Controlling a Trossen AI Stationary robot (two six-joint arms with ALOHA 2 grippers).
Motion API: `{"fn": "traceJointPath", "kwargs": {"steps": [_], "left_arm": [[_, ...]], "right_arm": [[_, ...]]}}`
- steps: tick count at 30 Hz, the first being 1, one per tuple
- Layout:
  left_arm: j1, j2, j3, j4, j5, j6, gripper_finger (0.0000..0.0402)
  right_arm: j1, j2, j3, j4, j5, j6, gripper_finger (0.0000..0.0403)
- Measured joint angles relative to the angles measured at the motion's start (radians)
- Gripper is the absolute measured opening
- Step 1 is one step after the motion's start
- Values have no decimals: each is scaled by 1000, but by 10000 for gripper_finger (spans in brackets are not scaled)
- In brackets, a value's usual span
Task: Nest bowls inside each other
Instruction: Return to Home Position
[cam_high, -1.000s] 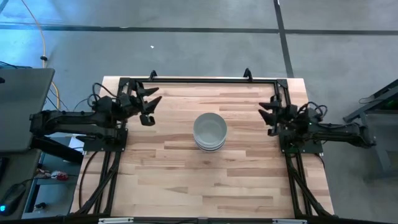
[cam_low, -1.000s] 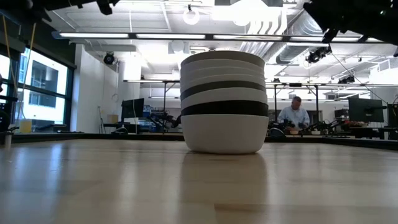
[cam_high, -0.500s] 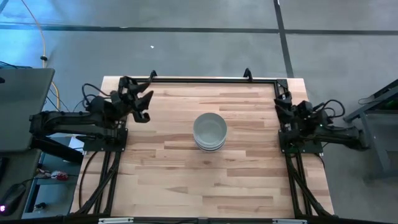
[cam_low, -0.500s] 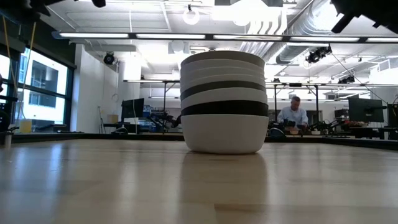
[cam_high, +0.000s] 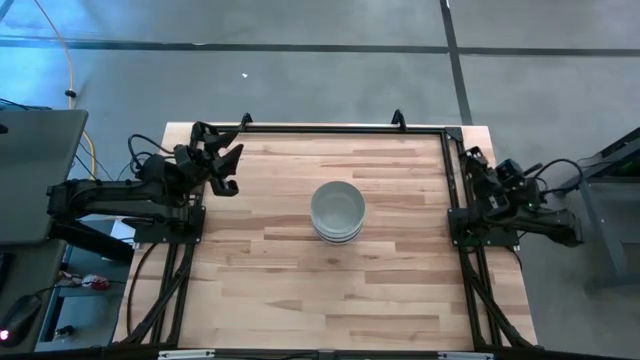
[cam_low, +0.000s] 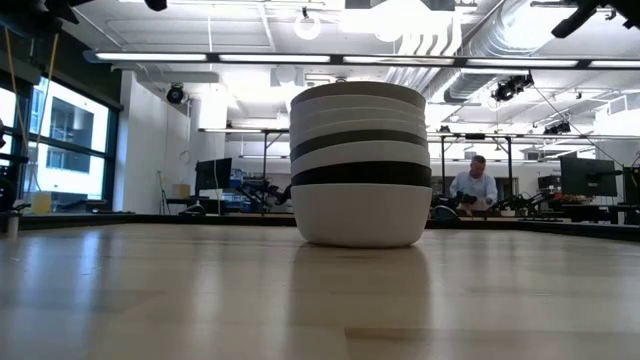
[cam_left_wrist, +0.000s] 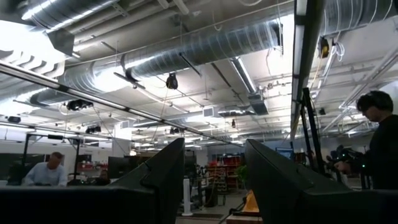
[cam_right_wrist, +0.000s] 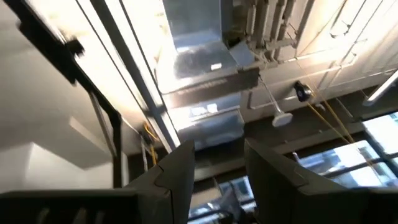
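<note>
White, grey, black bowl stack (cam_high: 337, 211) stands between both finger pairs, well apart. Left gripper (cam_high: 224, 170) and right gripper (cam_high: 468, 163) spread, empty, by table (cam_high: 300, 290) sides: nesting apparently finished.

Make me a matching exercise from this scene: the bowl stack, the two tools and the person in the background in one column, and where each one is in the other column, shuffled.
Column one:
1. bowl stack
2. left tool
3. right tool
4. person

Column two:
A. at the right edge of the table
B. in the room beyond the table
C. in the middle of the table
D. above the table's left side

Pairs: 1-C, 2-D, 3-A, 4-B
</note>
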Motion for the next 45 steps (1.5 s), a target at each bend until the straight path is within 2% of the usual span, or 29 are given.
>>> {"fn": "traceJointPath", "kwargs": {"steps": [7,12,14,17,19,22,30,37,45], "left_arm": [[0,0,0,-4,3,-24,159],[0,0,0,-11,3,-25,159],[0,0,0,-21,3,-26,159],[0,0,0,-31,3,-26,159],[0,0,0,-31,2,-26,159],[0,1,0,-31,-1,-28,159],[0,2,0,-40,-12,-44,159],[0,2,0,-45,-24,-44,159],[0,6,0,-45,-26,-44,159]], "right_arm": [[0,2,0,51,-13,89,133],[0,1,4,138,-117,112,133],[0,1,31,42,-196,108,133],[0,2,99,-240,-323,65,133],[0,2,144,-432,-354,5,133],[5,2,181,-561,-357,-65,133],[30,2,177,-572,-365,-226,133],[51,2,44,-336,-358,-239,133],[51,2,-36,-245,-299,-256,133]]}}
